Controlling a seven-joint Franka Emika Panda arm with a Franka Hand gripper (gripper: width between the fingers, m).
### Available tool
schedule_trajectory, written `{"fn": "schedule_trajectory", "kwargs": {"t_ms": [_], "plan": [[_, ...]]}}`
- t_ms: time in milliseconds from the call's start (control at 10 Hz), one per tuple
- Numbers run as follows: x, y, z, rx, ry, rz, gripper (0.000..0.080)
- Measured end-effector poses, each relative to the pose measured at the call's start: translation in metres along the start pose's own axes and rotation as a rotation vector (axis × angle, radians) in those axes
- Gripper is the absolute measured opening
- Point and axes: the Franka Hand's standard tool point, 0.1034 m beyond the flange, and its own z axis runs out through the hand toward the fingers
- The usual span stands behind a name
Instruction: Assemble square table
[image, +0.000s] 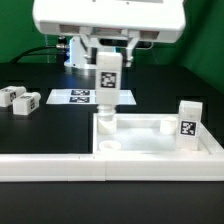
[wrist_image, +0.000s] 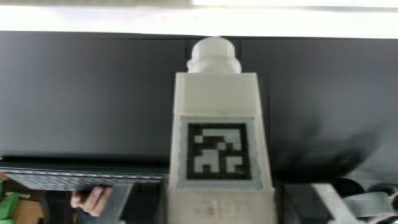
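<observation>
Closest to where I stand, in the exterior view, the long white fence (image: 60, 168) runs across the front of the black table (image: 40, 135). Just behind it lies the square top (image: 150, 138), raised rim up. Its front edge is right along the bar, and I cannot tell whether the two touch.

Above the top's far corner on the exterior view's left, the gripper (image: 108, 60) is clamped on the held leg (image: 108, 82). That leg hangs upright with its tag facing me. Its lower end is at or just over the round corner socket (image: 108, 122); whether it touches is not clear. Another socket (image: 110, 146) sits at the near corner on the same side, uncovered.

On the exterior view's right a second leg (image: 187, 122) stands upright at the top's rim, well apart from the gripped one, with the open tray between them.

On the exterior view's left, two loose legs (image: 12, 97) (image: 29, 102) lie side by side on the table, clear of the top. The marker board (image: 82, 97) lies flat between them and the arm, just beyond the gripped leg. Bare black surface fills the space from the loose legs down to the fence.

From the wrist view, the held leg (wrist_image: 217, 130) fills the middle. Its tag is plain and its rounded tip (wrist_image: 214, 50) is set against dark table. The finger parts beside it are too blurred to read.
</observation>
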Motion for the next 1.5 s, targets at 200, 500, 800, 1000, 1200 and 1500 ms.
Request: {"fn": "schedule_trajectory", "kwargs": {"t_ms": [200, 500, 800, 1000, 1200, 1500], "plan": [[-0.002, -0.013, -0.002, -0.016, -0.013, -0.028, 0.029], [-0.003, 0.012, 0.0, -0.039, -0.018, -0.032, 0.029], [-0.01, 0.045, 0.005, -0.028, -0.069, -0.01, 0.029], [-0.012, 0.045, 0.007, -0.015, -0.073, 0.007, 0.029], [-0.017, 0.03, 0.011, -0.004, -0.067, 0.006, 0.029], [-0.028, 0.027, 0.018, -0.002, -0.079, 0.001, 0.029]]}}
